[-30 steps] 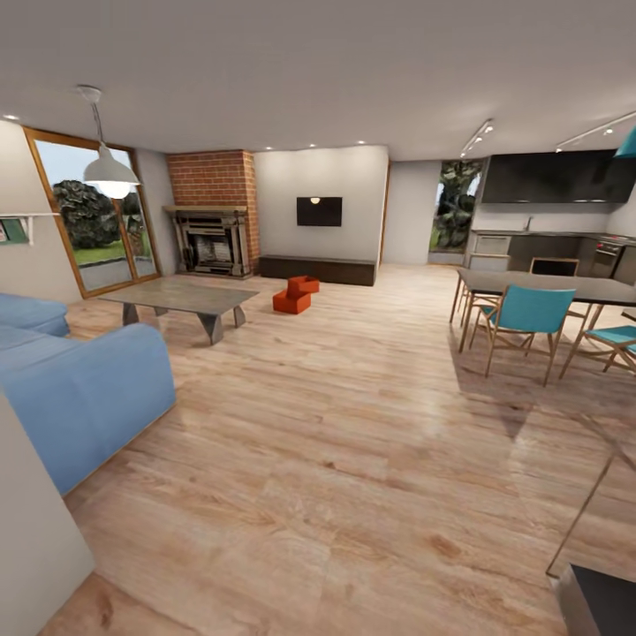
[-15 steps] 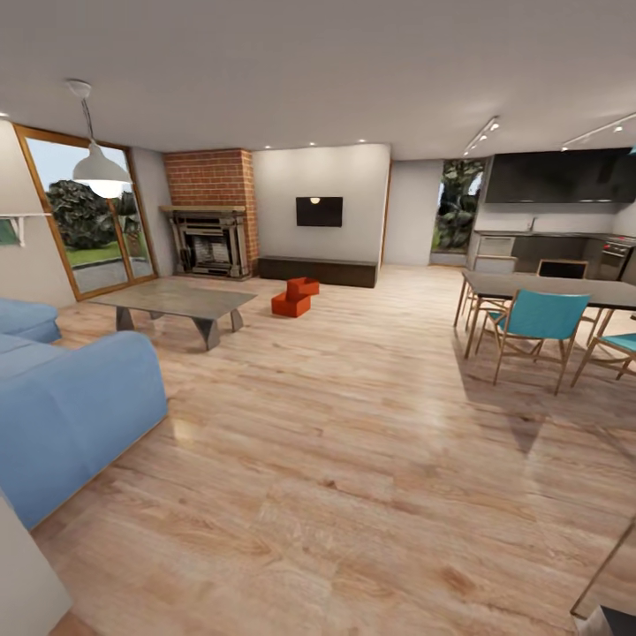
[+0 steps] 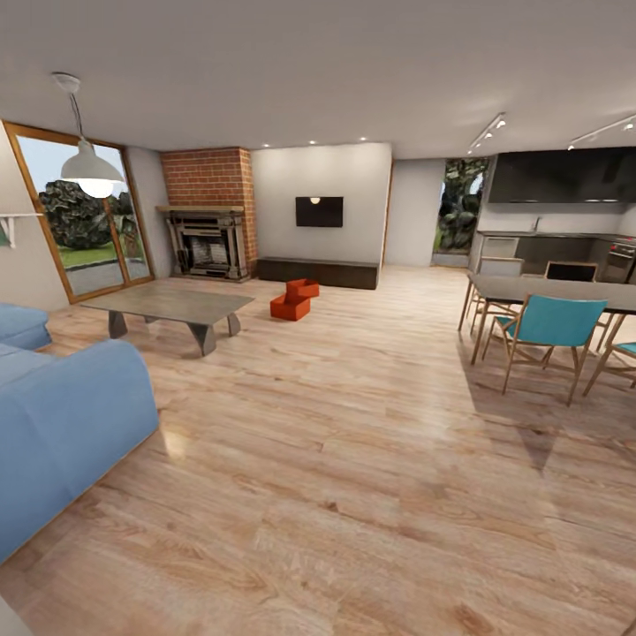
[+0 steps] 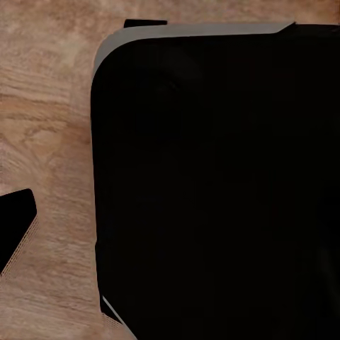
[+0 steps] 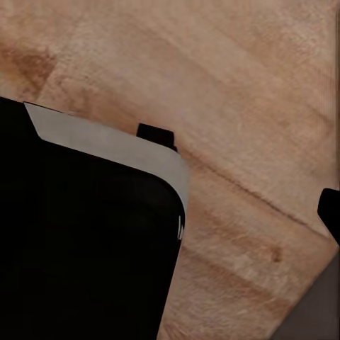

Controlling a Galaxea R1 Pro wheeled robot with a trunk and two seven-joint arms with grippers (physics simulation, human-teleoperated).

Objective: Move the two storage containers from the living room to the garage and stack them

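Across the light wood plank floor (image 3: 353, 442), a little left of centre in the head frame, we find the two storage containers (image 3: 295, 299): orange-red open bins, touching or nearly so, one set slightly behind and to the right of the other. They sit on the planks between the grey table (image 3: 168, 305) at left centre and the low dark cabinet (image 3: 318, 270) under the wall TV (image 3: 319, 211). Brick chimney with dark fireplace (image 3: 209, 240) stands in the upper left, next to a tall glazed door (image 3: 75, 216). Blue sofa (image 3: 62, 424) takes the lower left; a white pendant lamp (image 3: 88, 168) hangs above it. At right centre, a dining table (image 3: 548, 290) with teal chairs (image 3: 552, 322), dark kitchen units behind.

Both wrist views look down on plank flooring and a large black rounded body with a pale edge (image 4: 212, 177) (image 5: 85, 241). We cannot tell how far the fingers are parted on either arm, nor whether they hold anything.
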